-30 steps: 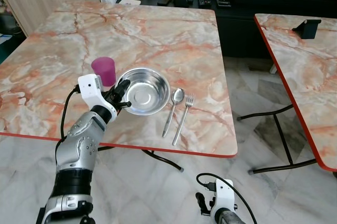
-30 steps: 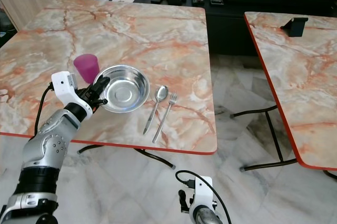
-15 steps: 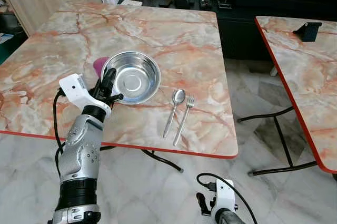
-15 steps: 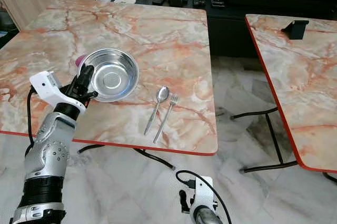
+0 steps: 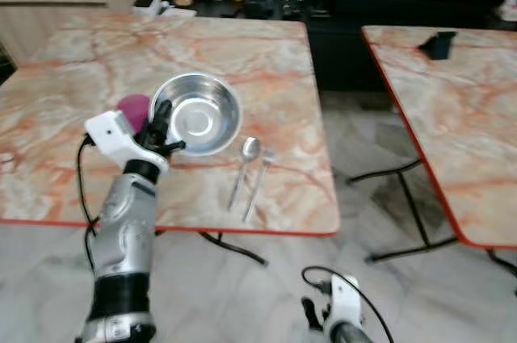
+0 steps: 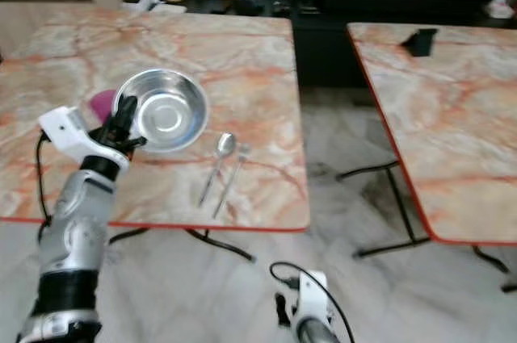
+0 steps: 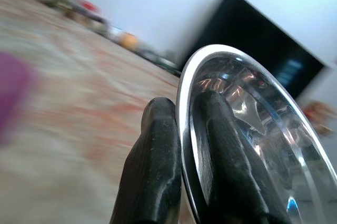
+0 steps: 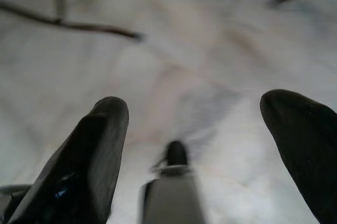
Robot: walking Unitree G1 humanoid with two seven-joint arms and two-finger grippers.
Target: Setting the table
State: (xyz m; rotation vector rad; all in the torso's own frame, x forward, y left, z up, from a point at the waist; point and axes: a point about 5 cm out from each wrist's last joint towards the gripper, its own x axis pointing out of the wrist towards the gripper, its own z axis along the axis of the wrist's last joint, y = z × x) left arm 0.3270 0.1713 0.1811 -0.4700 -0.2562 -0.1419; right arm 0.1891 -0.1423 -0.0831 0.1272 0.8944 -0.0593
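Left eye view shows the left gripper [image 5: 161, 129] clamped on the near-left rim of the steel bowl [image 5: 198, 123], held tilted above the marble table [image 5: 266, 77] with its hollow facing the camera. Behind it the pink cup [image 5: 132, 109] is half hidden; spoon [image 5: 244, 167] and fork [image 5: 258, 181] lie lengthwise toward the near edge, blurred. Since half a second ago the bowl has risen a little and the camera swung right, while the right gripper [image 8: 200, 129] hangs spread over the floor.

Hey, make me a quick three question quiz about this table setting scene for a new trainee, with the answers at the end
1. True or false: the left gripper pinches the steel bowl by its rim.
2. Which lies nearer the bowl: A) the fork B) the spoon?
3. Fill in: the purple cup stands on the ___ table.

Key: 1 true, one finger each side of the rim. 2 B. 3 marble-patterned.
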